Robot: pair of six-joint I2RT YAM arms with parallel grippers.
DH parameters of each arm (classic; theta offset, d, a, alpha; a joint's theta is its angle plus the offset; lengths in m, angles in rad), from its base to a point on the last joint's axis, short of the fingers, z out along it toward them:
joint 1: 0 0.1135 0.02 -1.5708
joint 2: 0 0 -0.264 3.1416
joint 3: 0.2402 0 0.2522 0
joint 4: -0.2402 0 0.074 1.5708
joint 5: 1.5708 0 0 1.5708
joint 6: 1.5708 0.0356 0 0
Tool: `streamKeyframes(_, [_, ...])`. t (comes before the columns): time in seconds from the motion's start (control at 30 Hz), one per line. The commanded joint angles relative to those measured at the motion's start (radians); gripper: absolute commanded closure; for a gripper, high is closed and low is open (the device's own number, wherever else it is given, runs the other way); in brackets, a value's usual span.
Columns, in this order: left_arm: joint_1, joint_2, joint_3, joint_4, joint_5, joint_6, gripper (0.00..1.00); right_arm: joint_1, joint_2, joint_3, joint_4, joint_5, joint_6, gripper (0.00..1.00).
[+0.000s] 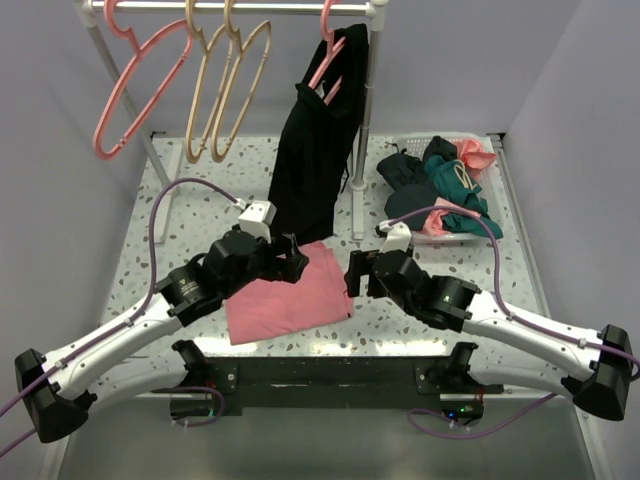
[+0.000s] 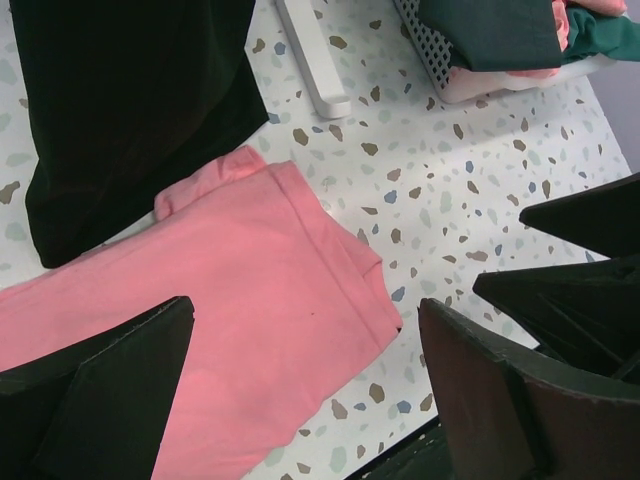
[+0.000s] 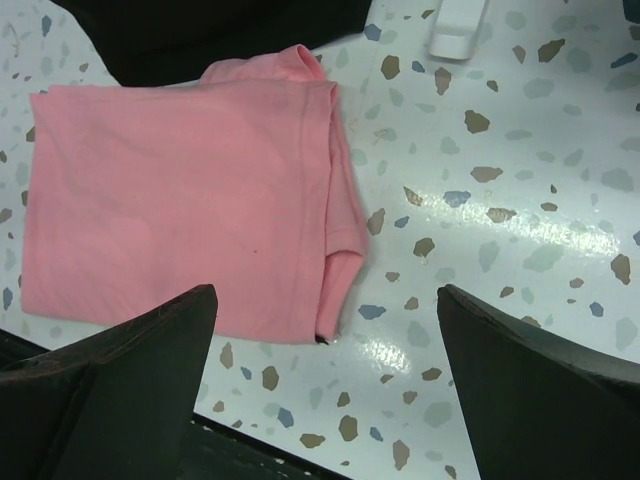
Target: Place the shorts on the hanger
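The dark teal-green shorts [image 1: 456,186] lie bunched in a white basket [image 1: 447,238] at the back right, among other dark and pink clothes. A corner of them shows in the left wrist view [image 2: 612,40]. Two tan hangers [image 1: 205,95] hang side by side on the rail at the back left. My left gripper [image 1: 295,258] is open and empty, well above a flat pink cloth [image 2: 230,270]. My right gripper [image 1: 352,272] is open and empty just right of that cloth [image 3: 170,190]. Both are well short of the basket.
A long black garment [image 1: 320,140] hangs from a pink hanger on the rail and reaches the table behind the pink cloth. Another pink hanger [image 1: 135,85] hangs far left. The rack's white foot [image 2: 312,60] lies between the cloth and the basket [image 2: 430,45].
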Motion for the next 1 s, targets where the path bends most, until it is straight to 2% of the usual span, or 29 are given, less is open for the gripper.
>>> streamKeyframes(0.0, [0.003, 0.016, 0.013, 0.060, -0.028, 0.021, 0.00, 0.003, -0.004, 0.048, -0.025, 0.058, -0.008, 0.04])
streamKeyframes(0.2, [0.002, 0.029, 0.013, 0.062, -0.007, 0.029, 0.00, -0.013, 0.032, 0.083, -0.048, 0.099, -0.038, 0.02])
streamKeyframes(0.27, [0.002, 0.039, 0.021, 0.056, 0.000, 0.035, 0.00, -0.062, 0.051, 0.113, -0.052, 0.078, -0.064, 0.02])
streamKeyframes(0.47, [0.002, 0.069, 0.042, 0.051, 0.027, 0.047, 0.00, -0.328, 0.138, 0.237, -0.027, -0.091, -0.153, 0.02])
streamKeyframes(0.53, [0.002, 0.075, 0.050, 0.046, 0.036, 0.052, 0.00, -0.460, 0.198, 0.290, -0.033, -0.140, -0.176, 0.01])
streamKeyframes(0.6, [0.002, 0.089, 0.071, 0.034, 0.062, 0.065, 0.00, -0.587, 0.238, 0.360, -0.029, -0.165, -0.181, 0.02])
streamKeyframes(0.7, [0.002, 0.105, 0.108, -0.001, 0.075, 0.088, 0.00, -0.701, 0.336, 0.452, -0.027, -0.163, -0.181, 0.03])
streamKeyframes(0.87, [0.002, 0.094, 0.133, -0.024, 0.090, 0.114, 0.00, -0.798, 0.489, 0.596, -0.062, -0.082, -0.216, 0.06])
streamKeyframes(0.97, [0.002, 0.086, 0.143, -0.027, 0.104, 0.125, 0.00, -0.844, 0.514, 0.630, -0.050, -0.079, -0.242, 0.08])
